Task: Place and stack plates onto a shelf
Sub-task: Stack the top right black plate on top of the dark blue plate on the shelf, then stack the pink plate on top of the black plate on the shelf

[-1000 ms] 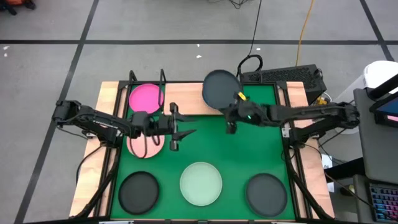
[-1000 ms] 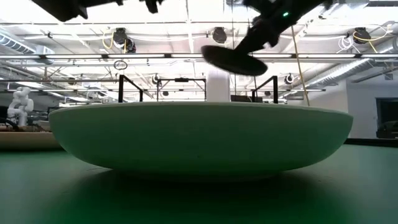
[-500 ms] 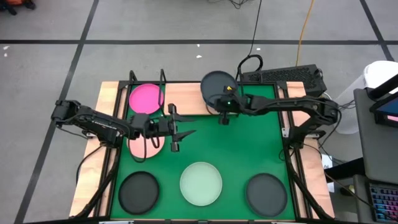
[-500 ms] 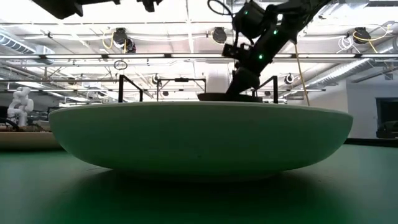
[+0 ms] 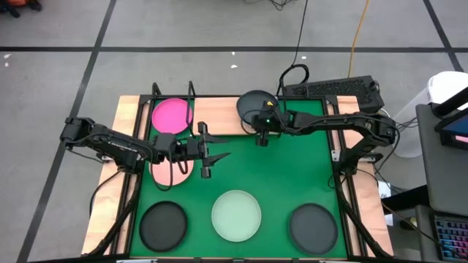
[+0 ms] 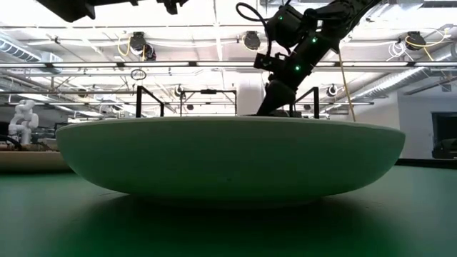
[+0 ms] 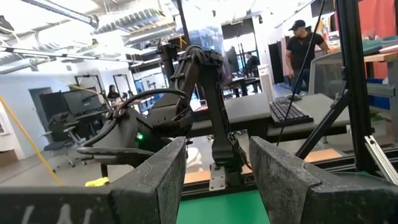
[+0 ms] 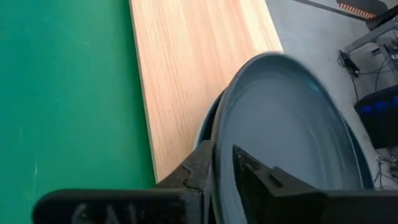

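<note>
My right gripper (image 5: 262, 123) is letting go of a dark grey plate (image 5: 251, 104) over the right part of the light-wood shelf (image 5: 216, 117). A second dark rim (image 8: 204, 127) shows just under this plate. A magenta plate (image 5: 172, 115) lies to the left of the shelf. My left gripper (image 5: 212, 155) is open and empty above the green mat, beside a pale pink plate (image 5: 164, 172). A mint plate (image 5: 236, 215) and two dark plates (image 5: 163, 225) (image 5: 313, 228) lie on the mat near the front edge. My right gripper still has the dark plate's near rim (image 8: 222, 155) between its two fingers, one finger (image 8: 252, 168) over the rim on the inside and one (image 8: 198, 171) on the outside. The fingers come from the near right, slanting down. The plate sits low over the second dark rim.
The shelf's black wire frame (image 6: 143, 100) stands up at the far left. A keyboard (image 5: 336, 89) lies beside the table at the near right. The mint plate (image 6: 228, 157) fills the low view. People stand in the room beyond (image 7: 305, 50).
My right gripper has gone down and a little toward the table's far left with the dark plate. The plate hung tilted and high above the shelf; it now sits down at shelf level. My left gripper has kept still.
</note>
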### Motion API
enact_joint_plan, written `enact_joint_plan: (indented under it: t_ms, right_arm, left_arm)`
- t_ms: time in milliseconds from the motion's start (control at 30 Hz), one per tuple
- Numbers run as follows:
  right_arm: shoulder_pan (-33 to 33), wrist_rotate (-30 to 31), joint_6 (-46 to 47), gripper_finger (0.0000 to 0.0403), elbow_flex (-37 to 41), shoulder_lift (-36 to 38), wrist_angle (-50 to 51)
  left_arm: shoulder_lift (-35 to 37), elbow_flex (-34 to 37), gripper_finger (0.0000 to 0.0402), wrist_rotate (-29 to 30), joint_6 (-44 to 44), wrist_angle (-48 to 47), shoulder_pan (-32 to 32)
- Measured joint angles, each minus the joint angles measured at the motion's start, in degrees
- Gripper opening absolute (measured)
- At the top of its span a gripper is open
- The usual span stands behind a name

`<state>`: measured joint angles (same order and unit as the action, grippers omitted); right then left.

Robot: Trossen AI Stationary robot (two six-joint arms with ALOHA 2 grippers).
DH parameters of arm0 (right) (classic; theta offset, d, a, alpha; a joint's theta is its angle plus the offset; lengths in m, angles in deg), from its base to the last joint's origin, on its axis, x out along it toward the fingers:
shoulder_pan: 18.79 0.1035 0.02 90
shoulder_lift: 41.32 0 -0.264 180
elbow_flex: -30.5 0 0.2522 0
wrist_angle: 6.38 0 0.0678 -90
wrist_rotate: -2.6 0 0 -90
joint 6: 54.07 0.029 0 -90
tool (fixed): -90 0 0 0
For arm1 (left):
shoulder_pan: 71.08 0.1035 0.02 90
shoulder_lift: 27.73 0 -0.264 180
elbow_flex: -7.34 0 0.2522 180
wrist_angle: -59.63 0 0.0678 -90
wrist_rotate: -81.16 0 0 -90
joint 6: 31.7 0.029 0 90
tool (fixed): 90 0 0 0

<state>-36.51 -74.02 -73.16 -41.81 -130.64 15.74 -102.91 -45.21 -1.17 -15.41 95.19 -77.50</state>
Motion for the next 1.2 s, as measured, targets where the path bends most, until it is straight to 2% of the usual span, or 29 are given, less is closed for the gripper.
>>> enact_joint_plan:
  t_ms: [367,833,1000,1200]
  right_arm:
    - [1.96,0.1,1.79,0.0081,0.02,2.01,-0.38]
    - [13.67,-0.05,7.92,0.008,0.4,21.15,1.55]
    - [18.84,-0.14,9.17,0.008,6.72,26.43,-3.53]
    - [23.86,-0.07,12.55,0.008,18.29,31.71,-16.31]
  left_arm:
    - [0.0,0.0,0.0184,0.02,-0.02,0.0,0.0]
    - [-0.02,0.02,0.0184,0.03,0.53,1.74,0.26]
    - [-0.02,0.02,0.0184,0.02,0.51,1.51,0.24]
    - [-0.02,0.02,0.0184,0.02,-0.29,1.38,0.24]
